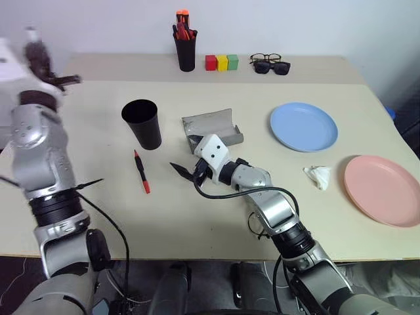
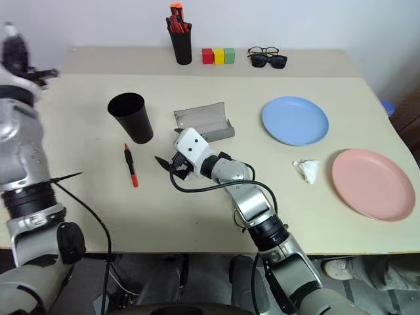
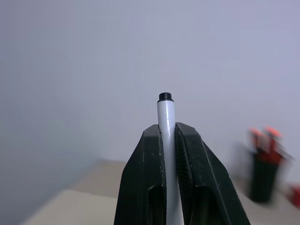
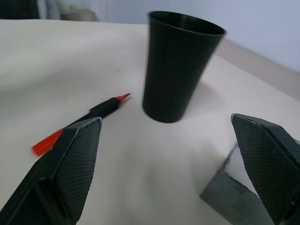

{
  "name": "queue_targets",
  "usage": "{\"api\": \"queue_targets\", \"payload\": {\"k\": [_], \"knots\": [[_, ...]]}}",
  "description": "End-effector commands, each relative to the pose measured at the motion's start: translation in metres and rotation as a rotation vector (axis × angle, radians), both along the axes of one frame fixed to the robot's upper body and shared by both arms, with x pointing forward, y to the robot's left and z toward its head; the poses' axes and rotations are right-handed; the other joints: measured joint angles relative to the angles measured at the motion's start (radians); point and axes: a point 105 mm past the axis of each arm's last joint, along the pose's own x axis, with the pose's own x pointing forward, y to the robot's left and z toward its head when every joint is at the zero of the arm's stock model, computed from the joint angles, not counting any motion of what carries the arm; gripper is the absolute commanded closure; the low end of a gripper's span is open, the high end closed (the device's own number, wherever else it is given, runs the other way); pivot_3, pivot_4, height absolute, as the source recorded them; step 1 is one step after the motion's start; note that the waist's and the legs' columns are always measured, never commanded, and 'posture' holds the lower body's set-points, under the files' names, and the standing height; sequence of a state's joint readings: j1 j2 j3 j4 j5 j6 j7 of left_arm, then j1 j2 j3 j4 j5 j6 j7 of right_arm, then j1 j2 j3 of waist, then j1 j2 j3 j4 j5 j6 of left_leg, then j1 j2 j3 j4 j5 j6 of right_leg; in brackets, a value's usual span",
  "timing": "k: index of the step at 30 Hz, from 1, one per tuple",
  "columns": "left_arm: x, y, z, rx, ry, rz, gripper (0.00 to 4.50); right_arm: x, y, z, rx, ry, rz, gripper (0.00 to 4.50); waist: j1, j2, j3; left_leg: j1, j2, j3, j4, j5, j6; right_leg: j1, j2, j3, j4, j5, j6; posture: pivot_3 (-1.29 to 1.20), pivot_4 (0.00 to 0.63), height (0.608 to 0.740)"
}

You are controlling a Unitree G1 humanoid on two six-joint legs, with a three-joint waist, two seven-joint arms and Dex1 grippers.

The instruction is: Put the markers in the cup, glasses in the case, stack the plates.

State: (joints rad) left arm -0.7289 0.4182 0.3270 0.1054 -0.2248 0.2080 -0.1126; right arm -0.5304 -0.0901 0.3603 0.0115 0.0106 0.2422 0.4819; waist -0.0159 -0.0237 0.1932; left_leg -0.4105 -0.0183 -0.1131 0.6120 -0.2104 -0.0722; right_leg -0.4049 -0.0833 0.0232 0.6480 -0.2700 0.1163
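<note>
The left hand (image 3: 169, 140) is lifted high, squeezing the white marker (image 3: 166, 122). The right hand (image 4: 166, 164) reaches low over the worktop (image 1: 197, 216), wide open, near the cup (image 1: 142, 123). The red marker (image 1: 142, 172) lies beside the cup.

I see a long cream table (image 1: 197, 223) filling most of my head view, its top matte and evenly lit, with soft shadows only. A raised strip of a darker, greyish-tan colour (image 1: 131, 65) runs along its far edge, against a plain white wall (image 1: 295, 26). Below the table's near edge the floor (image 2: 367, 275) is dark. Off the right end something blue (image 1: 391, 113) shows by the corner; I cannot tell what it is.
</note>
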Motion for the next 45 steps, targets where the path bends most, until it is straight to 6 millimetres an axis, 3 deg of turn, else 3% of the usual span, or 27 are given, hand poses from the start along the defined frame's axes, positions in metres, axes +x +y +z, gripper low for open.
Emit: {"api": "queue_targets", "payload": {"k": [1,5,9,12,15,16,20,23,25,26,28,32,35,40,45], "knots": [[0.006,-0.028,0.007,0.064,-0.057,-0.067,4.44,0.004,-0.002,0.022,0.05,-0.068,-0.025,0.0,-0.006,0.0,0.0,0.0,0.0,0.0,0.0,0.0,0.0,0.0,0.0,0.0,0.0,0.0,0.0,0.0,0.15,0.74],[0.016,-0.052,-0.019,0.112,-0.007,-0.134,4.44,0.007,-0.008,0.023,0.06,-0.068,-0.061,0.0,-0.022,0.0,0.0,0.001,0.001,-0.001,-0.001,0.0,0.0,-0.001,0.002,0.0,0.002,0.0,0.0,0.0,0.15,0.74],[0.018,-0.049,-0.032,0.101,0.024,-0.118,4.44,0.008,-0.013,0.025,0.07,-0.068,-0.086,0.0,-0.03,0.0,0.0,0.001,0.001,-0.001,0.0,0.0,0.0,-0.001,0.001,0.001,0.002,0.0,0.0,0.0,0.15,0.74],[0.017,-0.047,-0.039,0.085,0.037,-0.108,3.33,0.01,-0.015,0.025,0.075,-0.065,-0.097,0.0,-0.029,0.0,0.0,0.001,0.001,-0.001,0.0,0.0,0.0,-0.001,0.002,0.0,0.002,0.0,0.0,0.0,0.15,0.74],[0.016,-0.044,-0.039,0.065,0.028,-0.096,1.82,0.01,-0.014,0.025,0.076,-0.064,-0.097,0.0,-0.027,0.0,0.0,0.001,0.001,-0.001,0.0,0.0,0.0,-0.001,0.001,0.0,0.002,0.0,0.0,0.0,0.15,0.74],[0.014,-0.042,-0.037,0.05,0.016,-0.088,1.82,0.01,-0.014,0.025,0.076,-0.064,-0.095,0.0,-0.027,0.0,0.0,0.001,0.001,-0.001,0.0,0.0,0.0,-0.001,0.001,0.0,0.002,0.0,0.0,0.0,0.15,0.74],[-0.004,-0.018,-0.014,-0.065,-0.105,-0.005,1.82,0.008,-0.012,0.024,0.071,-0.066,-0.08,0.0,-0.028,0.0,0.0,0.001,0.001,-0.001,0.0,0.0,0.0,-0.001,0.001,0.0,0.002,0.0,0.0,0.0,0.15,0.74],[-0.029,0.016,-0.003,-0.144,-0.168,0.127,1.82,0.0,-0.011,0.022,0.055,-0.063,-0.019,0.0,-0.029,0.0,0.0,0.001,0.001,-0.001,0.0,0.0,0.0,-0.001,0.001,0.0,0.002,0.0,0.0,0.0,0.15,0.74],[-0.054,0.042,-0.011,-0.146,-0.143,0.224,1.28,-0.011,-0.015,0.023,0.048,-0.059,0.065,0.0,-0.033,0.001,0.0,0.001,0.001,-0.001,-0.001,0.0,0.0,-0.001,0.001,0.001,0.002,0.0,0.0,0.0,0.15,0.74],[-0.062,0.049,-0.016,-0.146,-0.118,0.246,1.0,-0.014,-0.017,0.024,0.054,-0.054,0.084,0.0,-0.033,0.001,0.0,0.001,0.001,0.0,-0.001,0.0,0.001,-0.001,0.001,0.002,0.002,0.0,0.0,0.0,0.15,0.74],[-0.072,0.056,-0.042,-0.16,0.033,0.233,0.03,-0.013,-0.021,0.025,0.067,-0.042,0.089,0.0,-0.031,0.001,0.0,0.001,0.001,0.0,-0.001,0.0,0.001,-0.001,0.001,0.002,0.002,0.0,0.0,0.0,0.15,0.74],[-0.087,0.038,-0.096,-0.112,0.37,0.092,0.03,-0.011,-0.025,0.021,0.049,-0.032,0.098,0.0,-0.023,0.0,0.0,0.002,0.001,-0.001,0.0,0.0,0.001,0.001,0.001,0.001,0.002,0.0,0.0,0.0,0.15,0.74],[-0.09,0.025,-0.137,-0.036,0.624,0.081,0.03,-0.01,-0.023,0.019,0.04,-0.029,0.111,0.0,-0.02,0.0,0.0,0.002,0.001,-0.001,0.001,0.0,0.001,0.002,0.001,0.001,0.002,0.0,0.0,0.0,0.15,0.74],[-0.076,-0.013,-0.151,-0.132,0.729,0.008,0.03,-0.013,-0.015,0.018,0.04,-0.029,0.141,0.0,-0.02,0.0,0.0,0.002,0.001,-0.001,0.001,0.0,0.001,0.002,0.001,0.001,0.002,0.0,0.0,0.0,0.15,0.74],[-0.065,-0.012,-0.172,-0.225,0.872,0.091,0.03,-0.014,-0.012,0.018,0.05,-0.028,0.139,0.0,-0.03,0.001,0.0,0.003,0.001,-0.001,0.0,0.0,0.001,0.001,0.002,0.001,0.002,0.0,0.0,0.0,0.15,0.74]]}}
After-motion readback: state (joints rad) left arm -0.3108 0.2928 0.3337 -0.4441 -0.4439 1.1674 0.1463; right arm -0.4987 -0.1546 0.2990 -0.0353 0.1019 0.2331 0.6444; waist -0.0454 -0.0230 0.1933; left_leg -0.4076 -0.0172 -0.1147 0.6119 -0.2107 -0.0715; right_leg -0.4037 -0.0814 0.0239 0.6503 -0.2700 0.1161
